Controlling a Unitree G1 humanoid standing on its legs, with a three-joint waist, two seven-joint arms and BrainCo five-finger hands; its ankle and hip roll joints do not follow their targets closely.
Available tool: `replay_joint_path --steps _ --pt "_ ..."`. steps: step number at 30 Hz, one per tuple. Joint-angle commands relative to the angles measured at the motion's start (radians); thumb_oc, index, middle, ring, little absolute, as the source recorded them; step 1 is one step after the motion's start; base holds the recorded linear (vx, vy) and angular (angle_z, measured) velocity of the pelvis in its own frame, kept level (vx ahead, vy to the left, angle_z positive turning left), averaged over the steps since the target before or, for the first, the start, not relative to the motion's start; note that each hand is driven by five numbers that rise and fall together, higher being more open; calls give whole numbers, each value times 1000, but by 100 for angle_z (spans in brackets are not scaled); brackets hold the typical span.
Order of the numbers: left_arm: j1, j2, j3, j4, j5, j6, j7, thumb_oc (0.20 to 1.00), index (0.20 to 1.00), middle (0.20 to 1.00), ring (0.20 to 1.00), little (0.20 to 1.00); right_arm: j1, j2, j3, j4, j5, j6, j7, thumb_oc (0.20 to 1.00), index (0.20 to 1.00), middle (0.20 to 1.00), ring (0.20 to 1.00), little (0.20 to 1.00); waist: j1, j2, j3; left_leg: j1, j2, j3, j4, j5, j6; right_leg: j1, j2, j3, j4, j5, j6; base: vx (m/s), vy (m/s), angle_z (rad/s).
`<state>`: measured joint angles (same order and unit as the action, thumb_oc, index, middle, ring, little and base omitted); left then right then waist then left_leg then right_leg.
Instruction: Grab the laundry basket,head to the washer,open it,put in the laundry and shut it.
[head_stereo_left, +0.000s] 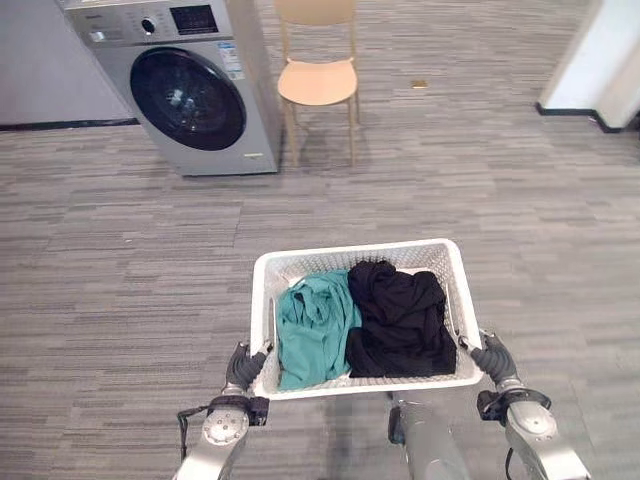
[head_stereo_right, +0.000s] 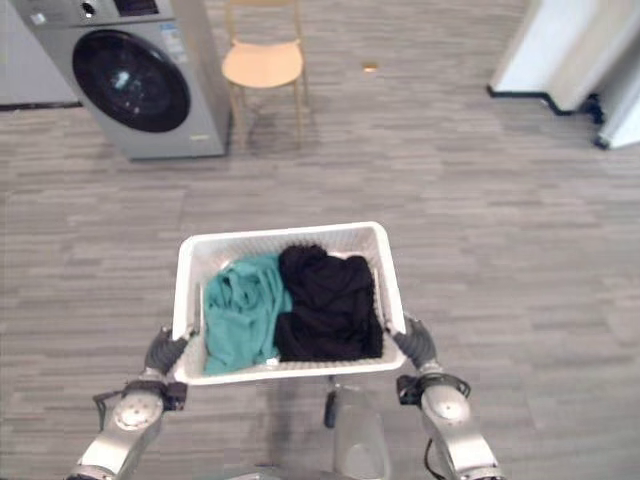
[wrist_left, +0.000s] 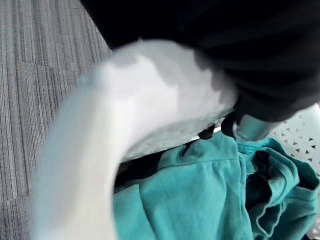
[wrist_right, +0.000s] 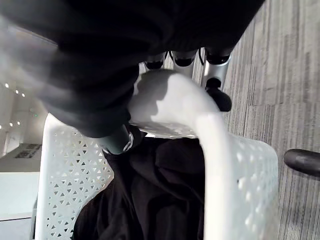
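Left eye view: you have the laundry basket (head_stereo_left: 263, 300) carried between both hands, the left hand (head_stereo_left: 243, 367) at one side rim and the right hand (head_stereo_left: 492, 356) at the other, with a teal garment (head_stereo_left: 315, 330) and a black garment (head_stereo_left: 400, 318) lying inside between them. The washer (head_stereo_left: 185, 80) stands well ahead of the hands, its round door closed, a wooden chair (head_stereo_left: 318, 75) just beside it.

Right eye view: same scene, nothing to add.

Left wrist view: your left hand's fingers wrap the white rim, with a thumb tip showing past it above the teal cloth, so count that grip as closed on the basket.

Right wrist view: your right hand's fingers (wrist_right: 184, 59) curl over the rim and the thumb reaches over it inside the basket, clamped on the basket.

By my reading, the grab is done; the walk, opening, loading and shutting remain.
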<state>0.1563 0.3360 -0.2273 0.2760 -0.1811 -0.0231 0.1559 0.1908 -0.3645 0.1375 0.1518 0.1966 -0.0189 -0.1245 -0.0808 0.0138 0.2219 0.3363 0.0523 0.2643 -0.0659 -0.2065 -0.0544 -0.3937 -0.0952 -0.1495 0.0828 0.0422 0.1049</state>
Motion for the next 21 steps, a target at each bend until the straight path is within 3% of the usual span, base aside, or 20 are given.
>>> replay_joint_path --steps 1,3,4,5,6,8,9,12,15,18,19,21 --pt "-36 4 13 -144 -36 -120 -74 200 200 200 200 200 -14 26 -7 -129 73 -101 128 200 200 200 200 200 -40 -39 -39 -91 -64 -52 171 -55 22 154 -47 16 -19 -20 84 570 -240 44" --pt "-55 -3 -9 -140 -55 -115 -78 200 200 200 200 200 -5 13 -24 -119 77 -108 115 200 200 200 200 200 -50 -32 -44 -157 16 -56 399 51 -29 197 -40 3 8 -12 47 501 -358 117" --pt "-42 -2 -9 -152 -69 -113 -81 200 200 200 200 200 -13 0 -30 -117 95 -112 108 200 200 200 200 200 -38 -33 -42 -233 70 -32 597 146 -45 258 -31 -38 -10 -40 7 530 -388 100" --pt "-40 0 -10 -157 -74 -109 -81 200 200 200 200 200 -12 -5 -35 -121 102 -108 105 200 200 200 200 200 -26 -36 -36 -264 95 -14 636 158 -37 298 -19 -47 -21 -62 -10 646 -353 14" --pt "-44 0 -10 -157 -83 -102 -85 200 200 200 200 200 -18 -17 -42 -122 102 -104 97 200 200 200 200 200 -6 -47 -29 -329 110 37 600 131 -18 356 -18 -63 -43 -91 -20 487 -182 -21" --pt "-43 -2 -10 -157 -79 -100 -86 200 200 200 200 200 -19 -25 -51 -124 99 -105 89 200 200 200 200 200 10 -51 -25 -385 111 64 487 106 -3 394 -19 -72 -51 -123 -17 399 -63 -3" --pt "-42 -3 -12 -156 -75 -99 -83 200 200 200 200 200 -20 -26 -52 -125 103 -106 84 200 200 200 200 200 17 -48 -19 -425 109 71 418 121 -4 413 -17 -76 -49 -139 -17 364 7 10" --pt "-36 -8 -8 -159 -71 -91 -77 200 200 200 200 200 -18 -24 -51 -110 103 -109 74 200 200 200 200 200 39 -21 -6 -477 98 27 157 270 -41 465 22 -78 -29 -205 -18 408 44 0" --pt "-26 -9 -5 -164 -59 -83 -77 200 200 200 200 200 -17 -16 -52 -103 97 -112 66 200 200 200 200 200 62 -19 -1 -552 109 -11 -12 317 -53 539 50 -40 -2 -270 -25 541 84 -24" --pt "-16 -7 1 -169 -57 -82 -82 200 200 200 200 200 -21 -15 -50 -105 94 -112 73 200 200 200 200 200 69 -18 -14 -553 112 -32 -14 323 -56 574 62 -1 8 -302 -20 548 120 -36" --pt "-9 -3 1 -169 -55 -83 -89 200 200 200 200 200 -16 -7 -48 -111 94 -113 82 200 200 200 200 200 74 -21 -36 -556 117 -35 34 359 -51 622 60 31 21 -335 -13 621 149 -69" --pt "-13 4 -3 -165 -57 -82 -90 200 200 200 200 200 -13 -3 -45 -114 92 -114 84 200 200 200 200 200 77 -34 -45 -558 112 -30 68 356 -44 634 41 43 47 -342 -3 508 147 -24"
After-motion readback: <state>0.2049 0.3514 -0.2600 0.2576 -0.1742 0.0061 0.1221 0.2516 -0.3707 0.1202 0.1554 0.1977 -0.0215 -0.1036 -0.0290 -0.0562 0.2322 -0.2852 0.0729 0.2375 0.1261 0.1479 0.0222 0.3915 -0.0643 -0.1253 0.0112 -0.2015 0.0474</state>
